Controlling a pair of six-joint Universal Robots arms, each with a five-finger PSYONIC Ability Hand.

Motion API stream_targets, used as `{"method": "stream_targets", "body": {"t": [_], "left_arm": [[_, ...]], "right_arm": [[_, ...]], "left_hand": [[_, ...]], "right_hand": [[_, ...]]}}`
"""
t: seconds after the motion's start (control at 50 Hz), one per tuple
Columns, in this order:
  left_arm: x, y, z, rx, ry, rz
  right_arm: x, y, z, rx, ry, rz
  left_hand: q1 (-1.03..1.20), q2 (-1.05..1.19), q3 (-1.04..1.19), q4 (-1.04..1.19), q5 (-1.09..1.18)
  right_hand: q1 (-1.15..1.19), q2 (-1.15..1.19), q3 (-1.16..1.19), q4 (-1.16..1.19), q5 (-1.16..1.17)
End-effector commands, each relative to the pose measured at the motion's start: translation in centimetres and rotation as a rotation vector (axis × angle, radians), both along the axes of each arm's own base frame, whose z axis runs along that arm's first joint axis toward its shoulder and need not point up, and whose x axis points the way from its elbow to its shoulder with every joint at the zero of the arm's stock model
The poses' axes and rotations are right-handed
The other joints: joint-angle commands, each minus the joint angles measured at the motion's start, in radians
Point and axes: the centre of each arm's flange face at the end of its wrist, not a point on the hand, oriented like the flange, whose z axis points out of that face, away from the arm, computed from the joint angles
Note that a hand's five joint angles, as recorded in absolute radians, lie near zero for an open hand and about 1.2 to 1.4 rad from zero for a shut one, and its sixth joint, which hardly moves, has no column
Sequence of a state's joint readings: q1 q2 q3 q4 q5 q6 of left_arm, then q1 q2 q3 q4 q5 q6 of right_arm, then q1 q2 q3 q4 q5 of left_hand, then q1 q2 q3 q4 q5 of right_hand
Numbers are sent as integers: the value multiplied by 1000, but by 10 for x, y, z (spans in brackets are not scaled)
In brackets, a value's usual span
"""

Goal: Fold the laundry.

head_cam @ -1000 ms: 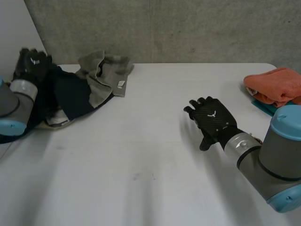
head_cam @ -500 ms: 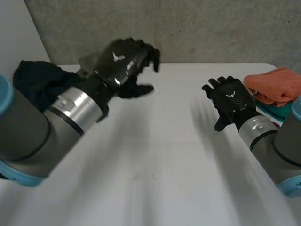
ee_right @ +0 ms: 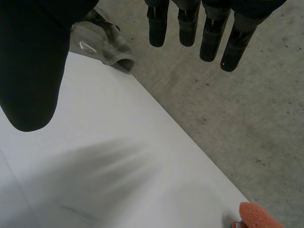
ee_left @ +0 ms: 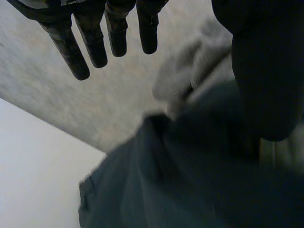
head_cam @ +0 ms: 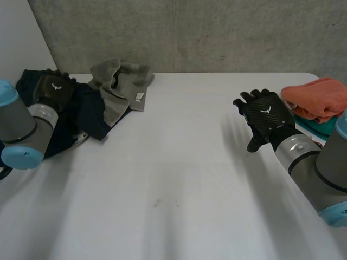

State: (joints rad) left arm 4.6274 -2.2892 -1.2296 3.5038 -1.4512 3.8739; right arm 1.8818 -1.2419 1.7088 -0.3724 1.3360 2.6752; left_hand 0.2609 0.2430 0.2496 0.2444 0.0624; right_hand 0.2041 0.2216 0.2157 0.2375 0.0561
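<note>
A dark navy garment [head_cam: 87,111] lies crumpled at the table's far left, and a grey garment [head_cam: 122,81] is bunched against it on the right. My left hand [head_cam: 54,89] hovers over the navy garment with fingers [ee_left: 95,45] straight and thumb [ee_left: 266,71] apart, holding nothing; under its palm I see the navy garment [ee_left: 190,171] and the grey garment [ee_left: 190,80] beyond. My right hand [head_cam: 265,116] hangs open above the table's right side, fingers [ee_right: 190,23] straight, nothing in it. The grey garment [ee_right: 102,40] lies far beyond its fingertips.
A folded orange towel [head_cam: 317,97] sits at the far right edge on something teal [head_cam: 310,123]; the orange towel [ee_right: 256,216] also peeks in by my right hand. The white table [head_cam: 173,179] runs to a grey wall behind.
My left hand swung out over the table's middle, then back left above the navy garment, and its fingers opened. My right hand moved right and further back, then held still.
</note>
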Motion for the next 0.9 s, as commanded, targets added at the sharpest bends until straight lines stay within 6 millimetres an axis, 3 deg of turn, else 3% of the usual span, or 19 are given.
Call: {"method": "stream_targets", "body": {"t": [0.02,0.06,0.08,0.1,0.12,0.16,0.24,0.26,0.34,0.4,0.42,0.52,0.56,0.58,0.66,0.72,0.78,0.86,0.9], "left_arm": [[10,-24,-34,22,-56,16],[10,-28,-38,18,-52,16],[11,-30,-39,12,-50,18],[10,-33,-39,-4,-48,20],[10,-35,-37,-16,-46,22],[10,-37,-31,-49,-40,27],[-2,-33,3,-178,-14,12],[-10,-24,28,-236,20,-8],[-43,15,79,-322,174,-116],[-63,44,100,-316,288,-200],[-75,65,113,-307,363,-264],[-105,131,143,-227,536,-494],[-110,150,145,-172,573,-565],[-116,167,142,-101,601,-641],[-130,202,125,110,643,-839],[-138,222,108,253,644,-960],[-141,228,96,317,632,-1004],[-143,225,76,387,630,-993],[-142,223,71,410,633,-979]], "right_arm": [[0,0,-3,7,4,0],[0,0,-3,7,4,0],[0,0,-3,9,4,-1],[0,0,-4,10,5,-3],[0,-1,-4,10,5,-3],[-1,0,-4,11,7,-3],[-1,-1,-4,9,6,-4],[-1,-1,-3,8,6,-7],[-2,-2,-2,3,4,-9],[-2,-3,-1,-1,3,-12],[-2,-4,-1,0,2,-13],[-9,-12,4,-16,-3,-38],[-12,-16,9,-29,-8,-50],[-13,-17,10,-32,-9,-53],[-14,-20,13,-44,-12,-63],[-16,-24,17,-56,-15,-76],[-20,-27,18,-60,-17,-99],[-20,-29,21,-67,-18,-107],[-20,-29,21,-66,-18,-104]], "left_hand": [[203,221,215,220,227],[459,477,470,475,483],[649,667,661,666,673],[1023,1041,1035,1040,1047],[1134,1152,1146,1151,1158],[1135,1153,1147,1152,1159],[1135,1153,1147,1152,1159],[1135,1153,1147,1152,1159],[1135,1153,1147,1152,1159],[1135,1153,1147,1152,1159],[1135,1153,1147,1152,1159],[1135,1153,1147,1152,1159],[1135,1153,1147,1152,1159],[1135,1153,1147,1152,1159],[1135,1153,1147,1152,1159],[1135,1153,1147,1152,1159],[1135,1153,1147,1152,1159],[163,181,174,180,187],[76,94,87,92,100]], "right_hand": [[-30,-47,-41,-63,-56],[-30,-47,-41,-63,-56],[-30,-47,-41,-63,-56],[-30,-47,-41,-63,-56],[-30,-47,-41,-63,-56],[-30,-47,-41,-63,-56],[-30,-47,-41,-63,-56],[-30,-47,-41,-63,-56],[-30,-47,-41,-63,-56],[-30,-47,-41,-63,-56],[-30,-47,-41,-63,-56],[-30,-47,-41,-63,-56],[-30,-47,-41,-63,-56],[-30,-47,-41,-63,-56],[-30,-47,-41,-63,-56],[-30,-47,-41,-63,-56],[-30,-47,-41,-63,-56],[-30,-47,-41,-63,-56],[-30,-47,-41,-63,-56]]}}
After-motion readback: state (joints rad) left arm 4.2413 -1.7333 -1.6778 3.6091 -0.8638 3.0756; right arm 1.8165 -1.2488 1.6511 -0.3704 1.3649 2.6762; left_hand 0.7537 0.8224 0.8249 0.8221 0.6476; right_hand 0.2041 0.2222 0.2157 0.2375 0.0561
